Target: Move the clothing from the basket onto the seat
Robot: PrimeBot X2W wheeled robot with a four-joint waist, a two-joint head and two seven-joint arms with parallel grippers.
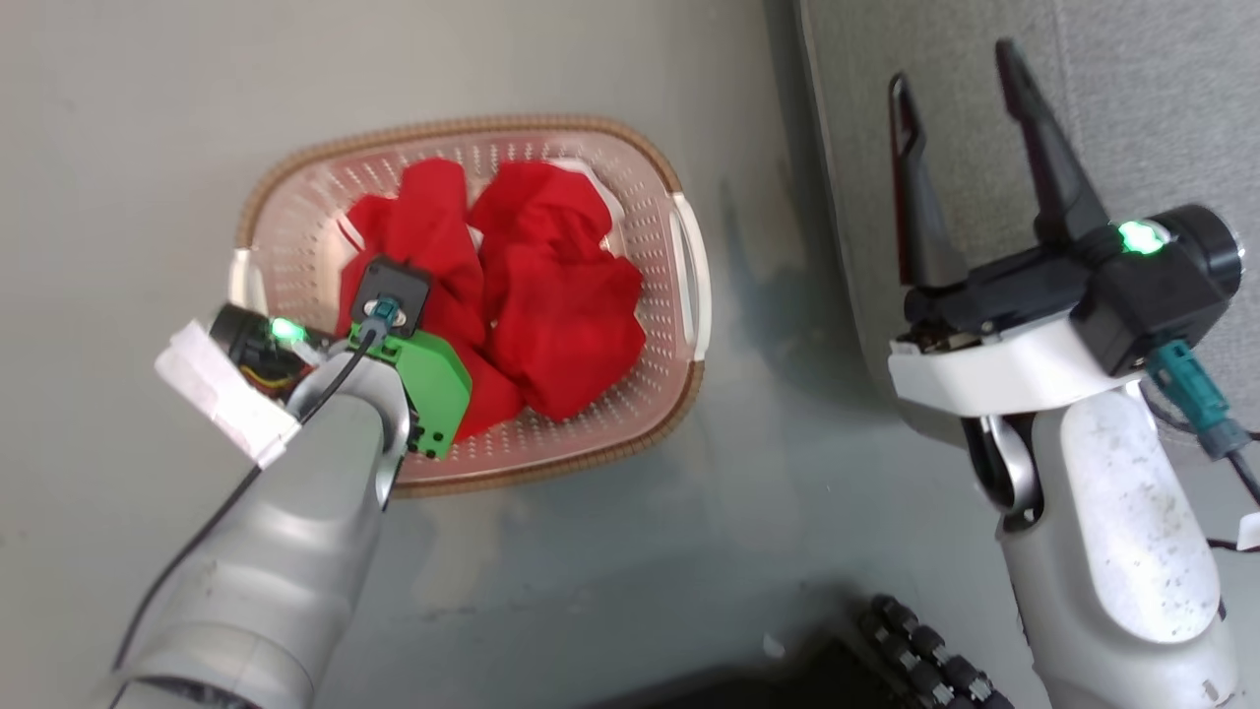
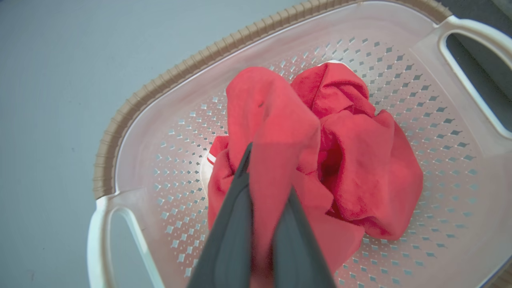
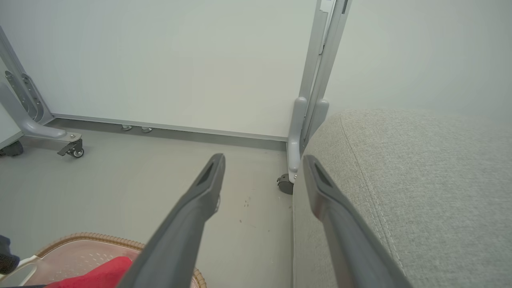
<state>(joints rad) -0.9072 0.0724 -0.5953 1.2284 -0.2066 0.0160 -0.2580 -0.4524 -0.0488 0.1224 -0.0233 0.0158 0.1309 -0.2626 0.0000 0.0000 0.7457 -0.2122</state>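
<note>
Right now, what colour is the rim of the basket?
Brown, ribbed like weave. The rim shows best in the left wrist view.

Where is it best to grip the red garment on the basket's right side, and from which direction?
Pinch the raised fold atop this garment, coming from straight above. It lies crumpled in a heap, the basket walls likely block side approaches, and the left hand is shut on the other garment.
</note>
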